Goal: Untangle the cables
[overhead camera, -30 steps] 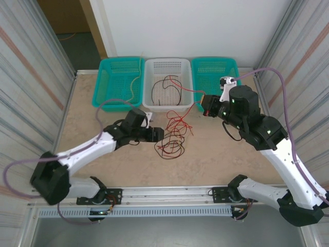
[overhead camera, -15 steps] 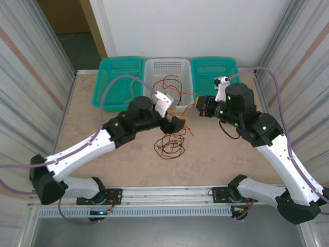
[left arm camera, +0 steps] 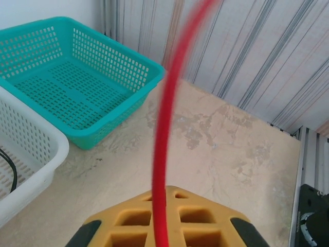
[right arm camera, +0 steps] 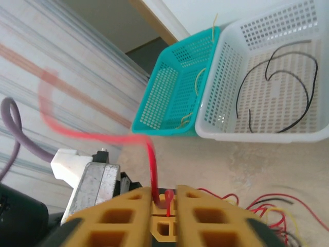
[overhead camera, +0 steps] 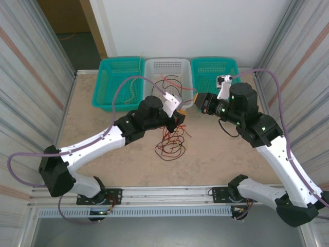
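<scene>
Looking down from above, I see a loose tangle of thin red, black and pale yellow cables [overhead camera: 170, 140] lying on the beige stone-look table [overhead camera: 103, 128], just in front of a white perforated plastic basket [overhead camera: 168, 62]. That basket stands between a left teal plastic basket [overhead camera: 105, 85] and a right teal plastic basket [overhead camera: 213, 69] along the far edge. The left gripper [overhead camera: 178, 117] hangs over the far end of the tangle, with red strands running up to it. The right gripper [overhead camera: 201, 103] is near it, by the white basket's near right corner.

From the left wrist, the left gripper [left arm camera: 165, 200] is clenched on a thin red cable [left arm camera: 163, 118], which rises in a blurred arc from between its yellow fingers [left arm camera: 128, 226]. Beyond are the right teal basket [left arm camera: 134, 57] and a corner of the white basket [left arm camera: 51, 145] with a bit of black cable [left arm camera: 11, 175] inside.

From the right wrist, the right gripper [right arm camera: 164, 199] has a red cable [right arm camera: 150, 154] coming up out of the narrow slot between its yellow fingers [right arm camera: 118, 216]. I cannot tell whether it is pinched or lying loose there. Behind it, a long black cable [right arm camera: 277, 92] curls in the white basket [right arm camera: 257, 135], and a pale yellow cable [right arm camera: 198, 77] lies in the left teal basket [right arm camera: 154, 110]. More red strands [right arm camera: 267, 206] sprawl on the table at the lower right.
</scene>
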{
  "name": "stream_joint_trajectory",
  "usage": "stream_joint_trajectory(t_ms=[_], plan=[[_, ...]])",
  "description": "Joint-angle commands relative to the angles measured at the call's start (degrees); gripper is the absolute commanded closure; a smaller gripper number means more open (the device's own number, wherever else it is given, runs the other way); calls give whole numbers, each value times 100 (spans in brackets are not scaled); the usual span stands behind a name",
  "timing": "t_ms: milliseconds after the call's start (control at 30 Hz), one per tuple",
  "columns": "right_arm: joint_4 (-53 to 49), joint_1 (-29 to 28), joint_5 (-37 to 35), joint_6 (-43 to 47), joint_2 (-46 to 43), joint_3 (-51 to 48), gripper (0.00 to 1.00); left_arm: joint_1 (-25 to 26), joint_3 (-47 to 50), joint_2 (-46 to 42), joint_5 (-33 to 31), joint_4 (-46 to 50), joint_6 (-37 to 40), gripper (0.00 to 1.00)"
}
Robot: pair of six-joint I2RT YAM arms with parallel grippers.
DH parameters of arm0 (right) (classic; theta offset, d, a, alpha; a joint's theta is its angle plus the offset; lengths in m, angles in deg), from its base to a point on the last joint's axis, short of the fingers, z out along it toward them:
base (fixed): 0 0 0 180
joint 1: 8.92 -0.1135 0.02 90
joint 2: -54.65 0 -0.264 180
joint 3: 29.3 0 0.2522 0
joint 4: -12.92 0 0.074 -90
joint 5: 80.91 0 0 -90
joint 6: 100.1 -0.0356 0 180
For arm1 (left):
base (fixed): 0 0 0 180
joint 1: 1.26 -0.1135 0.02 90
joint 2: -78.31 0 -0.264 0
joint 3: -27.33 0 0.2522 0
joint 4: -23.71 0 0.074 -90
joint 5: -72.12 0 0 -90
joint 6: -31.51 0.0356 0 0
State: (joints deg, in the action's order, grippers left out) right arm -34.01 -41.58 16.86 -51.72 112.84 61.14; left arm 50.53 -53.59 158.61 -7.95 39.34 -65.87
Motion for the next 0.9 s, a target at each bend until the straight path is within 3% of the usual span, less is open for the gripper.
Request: stream_joint_trajectory(t_ms=[0, 67, 233, 433, 567, 867], plan=[[53, 144, 11, -137, -72, -251, 46, -140, 93, -324, 145, -484, -429, 100], [-5, 208, -17, -129, -30, -523, 34, -408, 189, -405, 330, -672, -950, 100], [402, 175, 289, -296, 59, -1489, 25, -1006, 362, -616, 952, -1171, -2077, 100], [765, -255, 405, -234, 661, -1672, 12, -1116, 268, -787, 1648, -1075, -2302, 100], [775, -529, 158, 167, 1403, -1499, 4, -1116, 282, -943, 1700, -996, -2363, 100], [1923, -827, 309, -249, 1943, -1964, 6, -1116, 177, -1176, 1715, -1126, -2643, 100]])
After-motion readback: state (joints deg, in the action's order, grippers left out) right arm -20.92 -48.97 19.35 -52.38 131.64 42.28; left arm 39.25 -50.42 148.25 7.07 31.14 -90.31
